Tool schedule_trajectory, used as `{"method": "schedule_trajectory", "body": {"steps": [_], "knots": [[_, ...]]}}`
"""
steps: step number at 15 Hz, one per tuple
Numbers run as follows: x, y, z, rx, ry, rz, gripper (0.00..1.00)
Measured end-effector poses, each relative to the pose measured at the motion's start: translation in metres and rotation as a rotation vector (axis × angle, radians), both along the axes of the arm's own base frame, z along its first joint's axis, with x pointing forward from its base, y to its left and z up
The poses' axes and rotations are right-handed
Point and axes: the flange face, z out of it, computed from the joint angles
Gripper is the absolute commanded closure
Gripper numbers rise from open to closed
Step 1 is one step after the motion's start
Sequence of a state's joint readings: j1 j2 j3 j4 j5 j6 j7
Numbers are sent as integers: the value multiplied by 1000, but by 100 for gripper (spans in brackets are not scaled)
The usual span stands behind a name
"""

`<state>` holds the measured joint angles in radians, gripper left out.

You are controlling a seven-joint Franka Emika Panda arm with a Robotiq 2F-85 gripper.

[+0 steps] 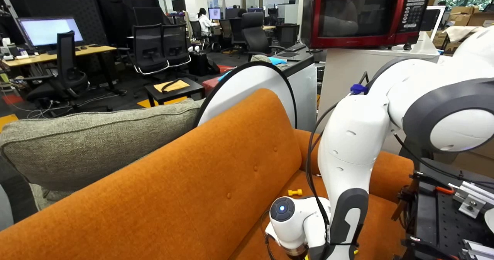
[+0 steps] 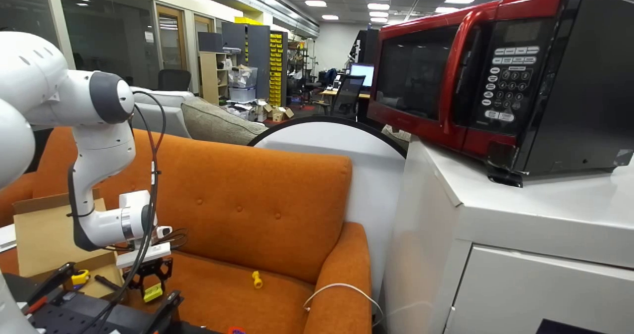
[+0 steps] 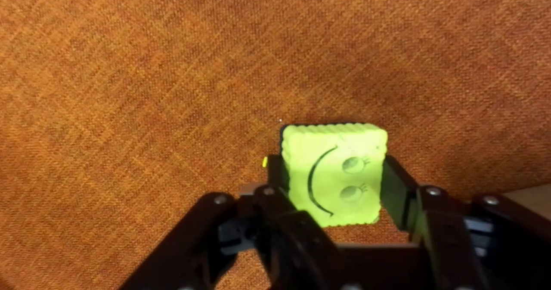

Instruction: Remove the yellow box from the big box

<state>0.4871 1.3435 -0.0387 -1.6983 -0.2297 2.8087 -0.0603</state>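
Our surface (image 2: 218, 294) is an orange sofa seat, black chairs (image 1: 148, 48) and a red microwave (image 1: 359, 15) beyond. Over it, beside the cardboard box (image 2: 49, 240), the claw (image 3: 335, 180) opens around the yellow box (image 3: 331, 176), smile left and eyes right in the wrist view; we cannot tell its long axis.

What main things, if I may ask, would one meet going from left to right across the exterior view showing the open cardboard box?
Open cardboard box, yellow box, yellow dumbbell-shaped piece, white cable, white cabinet.
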Motion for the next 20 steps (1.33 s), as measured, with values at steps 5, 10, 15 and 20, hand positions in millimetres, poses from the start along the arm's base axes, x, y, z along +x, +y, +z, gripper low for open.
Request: {"method": "schedule_trajectory", "body": {"steps": [5, 10, 15, 20], "knots": [[0, 5, 1, 7, 10, -3, 0], [-2, 7, 9, 3, 8, -8, 0], [-2, 13, 40, -29, -35, -8, 0], [-15, 32, 91, -16, -111, 2, 0]]}}
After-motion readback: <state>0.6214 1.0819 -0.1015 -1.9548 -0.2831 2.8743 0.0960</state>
